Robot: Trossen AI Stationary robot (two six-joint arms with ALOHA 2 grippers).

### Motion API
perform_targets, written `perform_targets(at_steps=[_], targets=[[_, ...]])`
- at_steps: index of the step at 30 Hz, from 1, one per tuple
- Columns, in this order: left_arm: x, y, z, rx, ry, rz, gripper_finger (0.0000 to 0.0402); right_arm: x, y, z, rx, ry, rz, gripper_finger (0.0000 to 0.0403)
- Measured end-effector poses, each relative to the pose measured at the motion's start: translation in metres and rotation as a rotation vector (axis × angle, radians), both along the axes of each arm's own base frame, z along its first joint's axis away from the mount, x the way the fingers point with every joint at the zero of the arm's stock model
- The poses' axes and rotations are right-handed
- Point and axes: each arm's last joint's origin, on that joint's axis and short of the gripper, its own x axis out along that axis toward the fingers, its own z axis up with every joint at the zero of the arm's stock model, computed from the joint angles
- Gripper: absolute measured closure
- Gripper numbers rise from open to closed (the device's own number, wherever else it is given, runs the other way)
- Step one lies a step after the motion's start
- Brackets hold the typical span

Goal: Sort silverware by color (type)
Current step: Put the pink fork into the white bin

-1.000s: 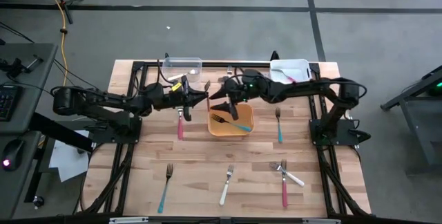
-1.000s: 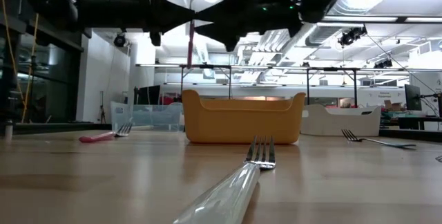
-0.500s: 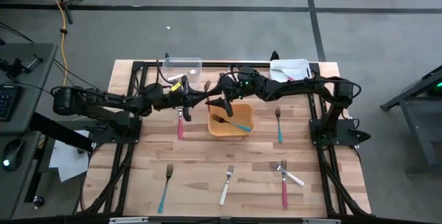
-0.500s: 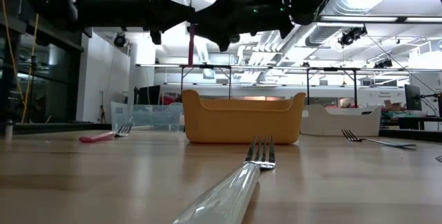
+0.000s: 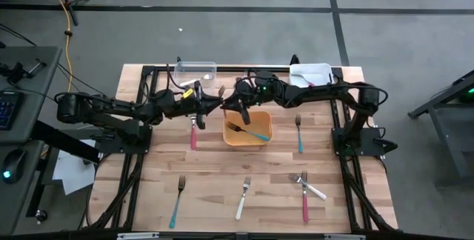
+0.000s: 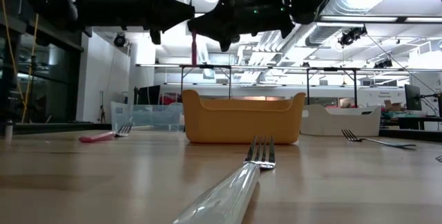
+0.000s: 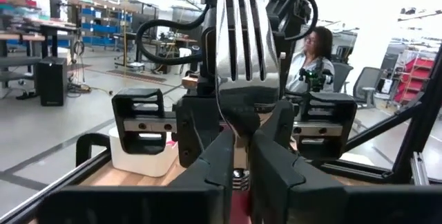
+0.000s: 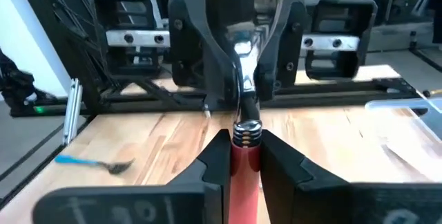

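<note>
**Desk:** What has changed over the table?

**Operator:** My right gripper (image 5: 235, 108), half open above the orange bin (image 5: 228, 139) a second ago, has closed beside the left gripper (image 5: 216, 105) and clamped onto the red-handled fork (image 6: 194, 48). The fork hangs upright in the air between them, handle down. The left fingers (image 7: 219, 156) bracket its metal neck; whether they are pinching or letting go I cannot tell.

**Desk:** And the sorting, left to right?

**Operator:** Early days, I judge. A teal fork (image 5: 178, 192) lies at the front left, a pink fork (image 5: 193, 133) just below the left gripper. The clear container (image 5: 196, 65) sits behind. The orange bin holds a teal-handled fork (image 5: 257, 133). In front lies a white-handled fork (image 5: 242, 200), farther right another teal fork (image 5: 299, 135), then a red fork (image 5: 304, 195) crossed with a pale one. The white bin (image 5: 317, 70) shows something pink. So six forks lie loose, plus this one.
</note>
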Motion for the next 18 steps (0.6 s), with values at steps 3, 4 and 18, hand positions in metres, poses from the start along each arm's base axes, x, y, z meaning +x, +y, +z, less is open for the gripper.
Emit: perform_targets(at_steps=[3,4,18], targets=[[0.0,0.001,0.0,-0.003,0.003,0.012,0.033,-0.007,-0.006,0.004,-0.008,0.036,-0.009,0.0359],[0.0,0.001,-0.001,-0.003,0.007,0.012,0.0322,-0.009,-0.008,0.005,-0.016,0.046,-0.018,0.0359],[-0.012,0.001,-0.02,0.119,0.066,0.007,0.0314,-0.098,-0.044,0.034,-0.219,0.557,-0.473,0.0359]])
